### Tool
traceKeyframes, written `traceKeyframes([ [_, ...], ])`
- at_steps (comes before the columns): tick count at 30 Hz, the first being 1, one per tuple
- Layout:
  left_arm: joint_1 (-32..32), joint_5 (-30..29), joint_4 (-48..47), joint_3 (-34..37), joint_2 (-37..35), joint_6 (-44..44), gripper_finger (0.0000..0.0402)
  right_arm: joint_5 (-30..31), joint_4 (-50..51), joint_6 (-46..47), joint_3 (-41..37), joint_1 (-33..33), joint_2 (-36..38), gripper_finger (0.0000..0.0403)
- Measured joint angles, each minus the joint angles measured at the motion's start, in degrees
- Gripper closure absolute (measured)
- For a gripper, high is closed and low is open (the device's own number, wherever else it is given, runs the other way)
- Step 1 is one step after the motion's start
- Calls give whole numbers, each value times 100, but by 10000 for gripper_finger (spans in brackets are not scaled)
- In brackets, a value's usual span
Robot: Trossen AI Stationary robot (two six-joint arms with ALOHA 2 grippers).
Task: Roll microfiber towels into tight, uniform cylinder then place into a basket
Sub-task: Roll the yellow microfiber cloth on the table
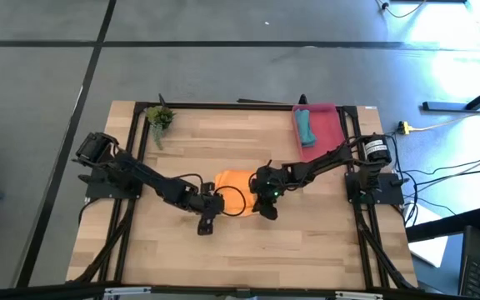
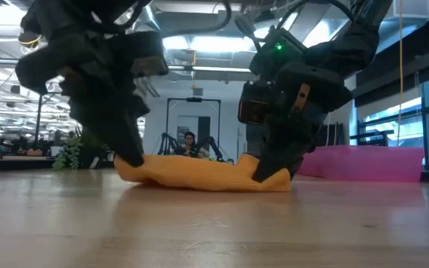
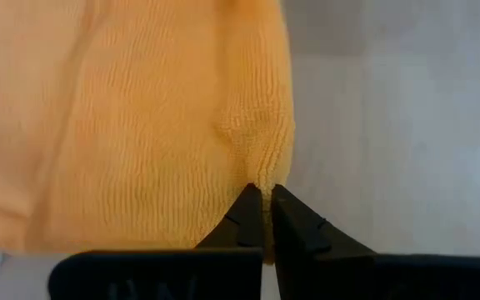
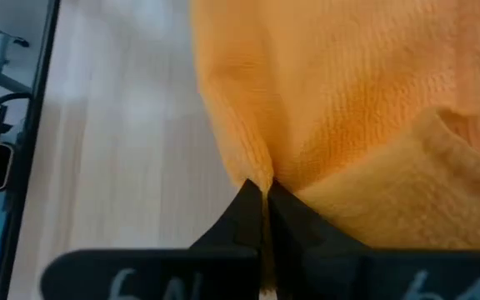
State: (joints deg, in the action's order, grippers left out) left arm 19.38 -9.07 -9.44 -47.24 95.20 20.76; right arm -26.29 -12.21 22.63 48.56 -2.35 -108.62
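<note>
Left tool [image 3: 263, 204] pinched fully closed on one edge of orange towel [image 1: 233, 183]; right tool [image 4: 262, 200] likewise clamped on opposite edge. Towel lies bunched between both tools on worktop [image 1: 307, 242]. Teal towel [image 1: 305, 125] in basket [image 1: 327, 125], beyond right tool. No legible writing.

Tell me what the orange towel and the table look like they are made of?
The bright orange towel looks like soft knitted microfibre cloth: fine ribbed loops show up close, matte. The pale wooden table seems to be planked wood, smooth with a slight sheen, showing grain lines.
</note>
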Motion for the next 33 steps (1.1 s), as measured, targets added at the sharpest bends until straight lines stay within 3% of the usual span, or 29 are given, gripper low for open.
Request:
traceKeyframes([
  [9,-306,-104,-760,-716,0,-176,401,129,125,96,4,-4,7,396],
  [14,-612,985,-1394,-1158,-11,-156,401,224,130,99,4,-4,9,396],
  [20,-962,1741,-1725,-1049,-11,284,401,288,128,-22,13,-4,9,396],
  [33,-1624,1768,-1383,-798,-9,304,401,285,281,-63,15,0,17,396],
])
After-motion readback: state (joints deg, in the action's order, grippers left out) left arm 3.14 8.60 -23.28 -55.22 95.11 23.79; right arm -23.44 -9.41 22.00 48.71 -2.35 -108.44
